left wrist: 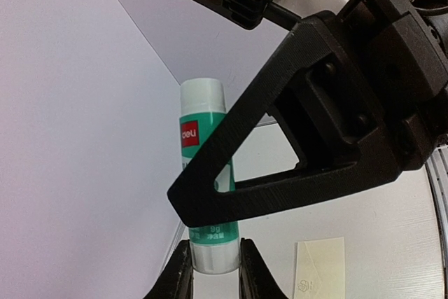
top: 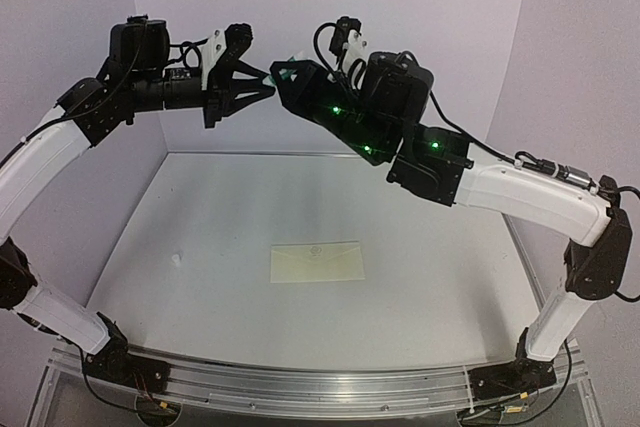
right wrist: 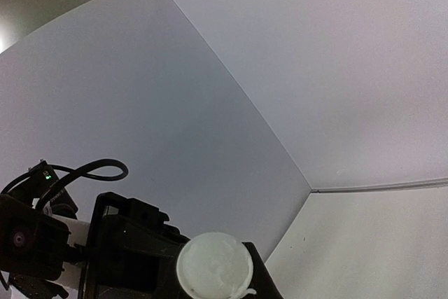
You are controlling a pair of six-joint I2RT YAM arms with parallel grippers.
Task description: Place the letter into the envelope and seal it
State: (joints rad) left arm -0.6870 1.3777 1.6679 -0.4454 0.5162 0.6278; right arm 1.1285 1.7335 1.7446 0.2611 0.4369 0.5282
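Note:
The cream envelope lies flat mid-table with its flap down and a small embossed mark; its end also shows in the left wrist view. The letter shows in no view. Both arms are raised high at the back, tips meeting. A green-and-white glue stick spans between them. My left gripper is shut on its pale base end. My right gripper is shut on its body, and one black finger crosses the label. The stick's bare round glue tip faces the right wrist camera.
A small white object lies on the table's left side, apart from the envelope. White walls close in the back and both sides. Both arm bases sit on the metal rail at the near edge.

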